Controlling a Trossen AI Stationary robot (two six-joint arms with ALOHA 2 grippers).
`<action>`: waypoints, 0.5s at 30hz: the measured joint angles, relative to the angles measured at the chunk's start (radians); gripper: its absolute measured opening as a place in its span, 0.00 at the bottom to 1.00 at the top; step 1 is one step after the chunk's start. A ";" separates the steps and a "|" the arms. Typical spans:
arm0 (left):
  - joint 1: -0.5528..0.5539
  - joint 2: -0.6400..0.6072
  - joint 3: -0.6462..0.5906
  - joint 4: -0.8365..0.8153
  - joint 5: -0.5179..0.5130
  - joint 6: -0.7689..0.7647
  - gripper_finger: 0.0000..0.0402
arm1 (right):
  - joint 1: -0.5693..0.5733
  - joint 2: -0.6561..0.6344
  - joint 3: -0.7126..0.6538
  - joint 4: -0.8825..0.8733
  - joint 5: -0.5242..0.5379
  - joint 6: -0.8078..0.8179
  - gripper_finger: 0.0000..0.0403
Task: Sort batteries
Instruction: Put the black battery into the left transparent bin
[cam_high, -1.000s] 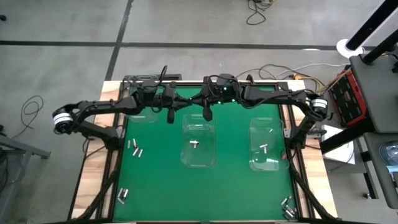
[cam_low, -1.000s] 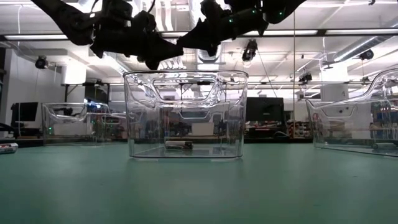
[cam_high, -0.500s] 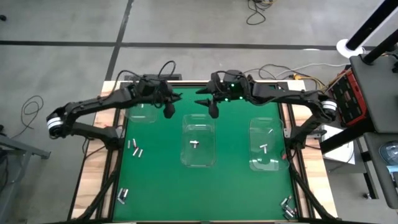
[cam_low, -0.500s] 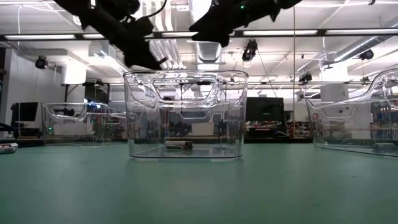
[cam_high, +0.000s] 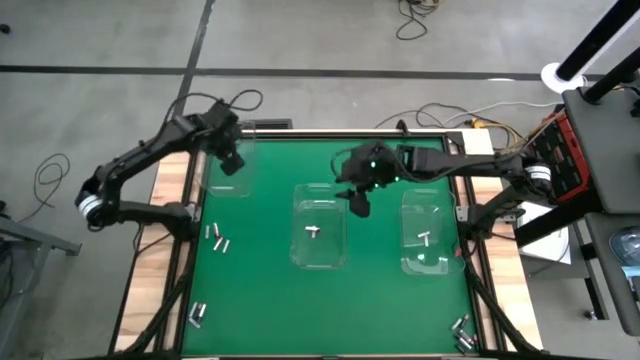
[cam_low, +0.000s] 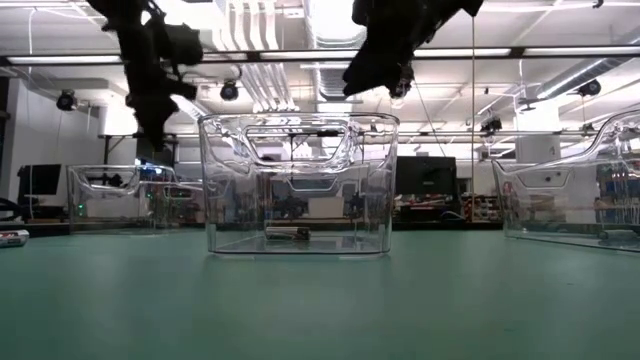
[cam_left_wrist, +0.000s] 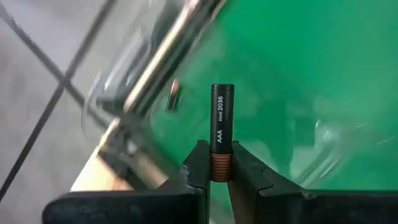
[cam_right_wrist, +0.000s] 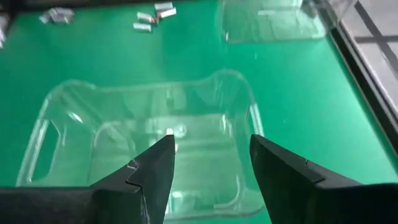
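Note:
My left gripper is shut on a dark AAA battery with a copper-coloured end. It hangs above the far-left clear bin, where another battery lies. My right gripper is open and holds nothing. It hovers over the far right part of the middle bin, which has one battery on its floor. The right bin holds two batteries. Loose batteries lie on the green mat at the left, near left and near right. My left gripper pinches the battery's copper-banded end between its two fingertips. The battery lies in line with the fingers and sticks out past their tips. The fingers point down from above. The battery is lifted clear, above the left bin.
The three clear bins stand in a row across the green mat; the left one sits farther back at the mat's edge. Black frame rails run along the table's sides. Open mat lies between the bins and the near edge.
My left gripper has swung from the far middle of the table toward the left edge and now hangs over the far-left bin, pointing more steeply down. My right gripper has moved toward the right and near edges, from behind the middle bin to above its far right part.

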 joint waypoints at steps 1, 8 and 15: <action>0.020 0.022 0.000 -0.020 0.000 0.035 0.03 | 0.017 0.000 -0.007 -0.006 0.020 0.006 0.48; 0.039 0.197 0.000 -0.101 -0.134 0.102 0.03 | 0.124 -0.024 -0.036 -0.082 0.131 0.081 0.45; 0.040 0.347 0.000 -0.090 -0.195 0.114 0.03 | 0.181 -0.046 -0.053 -0.108 0.204 0.111 0.41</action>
